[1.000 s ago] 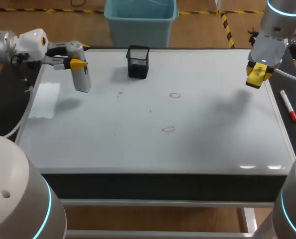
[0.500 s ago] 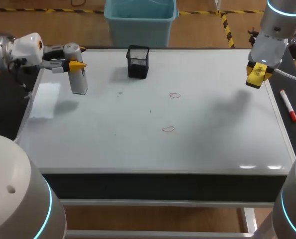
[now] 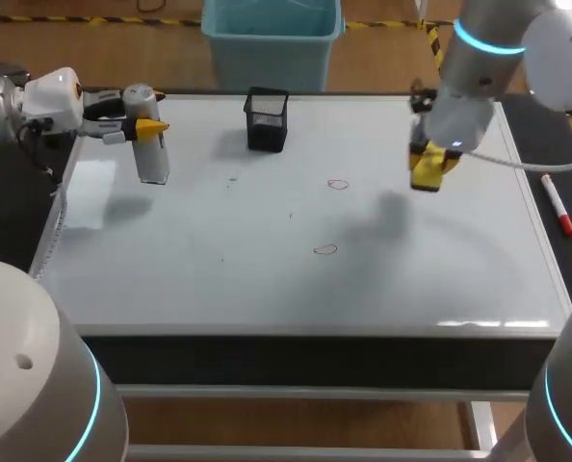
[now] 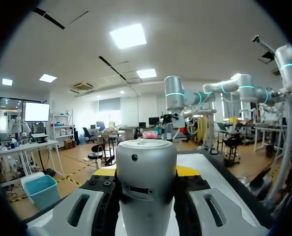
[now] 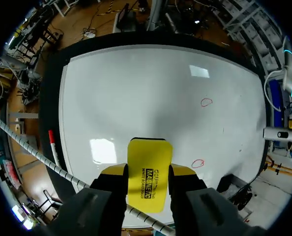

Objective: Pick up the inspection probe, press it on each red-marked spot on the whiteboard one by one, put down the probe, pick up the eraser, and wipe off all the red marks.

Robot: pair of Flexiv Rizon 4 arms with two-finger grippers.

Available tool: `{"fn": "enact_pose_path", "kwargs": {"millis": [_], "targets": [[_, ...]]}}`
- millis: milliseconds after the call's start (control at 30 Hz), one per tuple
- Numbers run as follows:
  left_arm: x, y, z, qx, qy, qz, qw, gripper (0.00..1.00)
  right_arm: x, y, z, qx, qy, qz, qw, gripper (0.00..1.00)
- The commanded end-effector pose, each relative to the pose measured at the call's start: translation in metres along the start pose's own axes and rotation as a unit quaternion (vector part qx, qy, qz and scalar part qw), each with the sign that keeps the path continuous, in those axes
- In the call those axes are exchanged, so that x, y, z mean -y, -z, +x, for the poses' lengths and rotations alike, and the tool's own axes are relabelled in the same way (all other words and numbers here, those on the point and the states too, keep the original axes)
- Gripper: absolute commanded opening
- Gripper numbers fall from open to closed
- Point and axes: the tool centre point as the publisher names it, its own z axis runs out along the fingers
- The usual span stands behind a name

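The grey cylindrical probe (image 3: 152, 149) hangs over the whiteboard's (image 3: 267, 279) far left corner, with my left gripper (image 3: 143, 124) shut on it. In the left wrist view the probe (image 4: 146, 182) fills the space between the yellow tips of the left gripper (image 4: 146, 171). My right gripper (image 3: 429, 162) is shut on the yellow eraser (image 3: 428, 168), above the board and right of the far red mark (image 3: 338, 184). A second red mark (image 3: 325, 249) lies nearer the front. The right wrist view shows the eraser (image 5: 148, 174) between the fingers and both red marks (image 5: 206, 102) (image 5: 198, 163) beyond it.
A black mesh pen cup (image 3: 267, 119) stands at the back middle of the board. A red marker (image 3: 558, 203) lies along the right edge. A patch of reflected light lies on the left side, under the left arm.
My right arm has swung left with the eraser, from the board's far right edge to over the board near the far red mark. The left arm with the probe has barely moved.
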Motion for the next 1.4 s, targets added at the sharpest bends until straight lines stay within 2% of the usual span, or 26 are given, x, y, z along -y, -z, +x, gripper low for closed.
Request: {"fn": "enact_pose_path", "kwargs": {"millis": [33, 167, 300, 433, 600, 833, 1400], "targets": [[0.002, -0.001, 0.003, 0.004, -0.001, -0.001, 1.000, 0.00, -0.021, -0.009, -0.045, -0.015, 0.025, 0.018, 0.999, 0.00], [0.002, -0.001, 0.003, 0.004, -0.001, -0.001, 1.000, 0.00, -0.036, -0.017, -0.082, -0.017, 0.064, 0.014, 0.998, 0.00], [0.002, -0.001, 0.003, 0.004, -0.001, -0.001, 1.000, 0.00, -0.037, -0.030, -0.109, -0.021, 0.100, -0.009, 0.995, 0.00], [0.002, -0.001, 0.003, 0.004, -0.001, -0.001, 1.000, 0.00, -0.030, -0.038, -0.131, -0.021, 0.120, -0.018, 0.992, 0.00], [0.002, -0.001, 0.003, 0.004, -0.001, -0.001, 1.000, 0.00, -0.015, -0.046, -0.147, -0.023, 0.132, -0.024, 0.991, 0.00], [0.002, -0.001, 0.003, 0.004, -0.001, -0.001, 1.000, 0.00, 0.007, -0.054, -0.152, -0.029, 0.135, -0.025, 0.990, 0.00], [0.002, -0.001, 0.003, 0.004, -0.001, -0.001, 1.000, 0.00, 0.039, -0.078, -0.131, -0.020, 0.114, -0.041, 0.992, 0.00]]}}
